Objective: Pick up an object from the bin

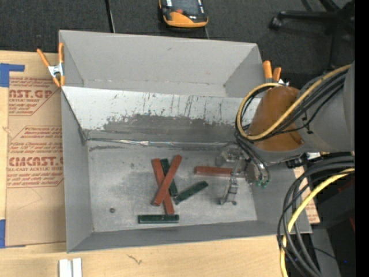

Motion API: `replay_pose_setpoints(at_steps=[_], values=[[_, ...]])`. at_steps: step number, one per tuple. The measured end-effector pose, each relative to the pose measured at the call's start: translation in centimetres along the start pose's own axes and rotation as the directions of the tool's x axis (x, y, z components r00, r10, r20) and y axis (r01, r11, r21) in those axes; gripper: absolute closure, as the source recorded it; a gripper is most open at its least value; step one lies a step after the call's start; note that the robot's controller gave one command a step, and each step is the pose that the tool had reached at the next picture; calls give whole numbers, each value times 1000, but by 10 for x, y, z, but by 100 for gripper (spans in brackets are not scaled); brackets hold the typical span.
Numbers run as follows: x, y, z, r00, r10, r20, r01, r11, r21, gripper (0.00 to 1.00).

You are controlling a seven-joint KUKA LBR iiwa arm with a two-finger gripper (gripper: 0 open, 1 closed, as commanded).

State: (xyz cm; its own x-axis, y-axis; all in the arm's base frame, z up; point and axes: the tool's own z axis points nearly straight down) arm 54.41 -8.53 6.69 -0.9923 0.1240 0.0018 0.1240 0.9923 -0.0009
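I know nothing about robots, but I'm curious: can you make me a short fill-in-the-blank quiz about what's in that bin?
1. The stick lowest in the view is dark ____.
2. In the middle of the bin, two red-brown sticks cross like the letter ____.
3. The claw hangs on the view's ____ side.

Missing words: green; X; right.
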Motion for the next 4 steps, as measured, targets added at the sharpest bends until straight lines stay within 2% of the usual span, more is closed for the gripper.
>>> replay_pose_setpoints(at_steps=[1,2,3,4], values=[[-9,-11,-3,998,67,3,-67,998,-2,0],[-4,-7,-1,999,33,2,-33,999,-1,0],[-10,-10,-3,998,65,3,-65,998,-2,100],[-10,-10,-3,998,64,3,-64,998,-2,100]])
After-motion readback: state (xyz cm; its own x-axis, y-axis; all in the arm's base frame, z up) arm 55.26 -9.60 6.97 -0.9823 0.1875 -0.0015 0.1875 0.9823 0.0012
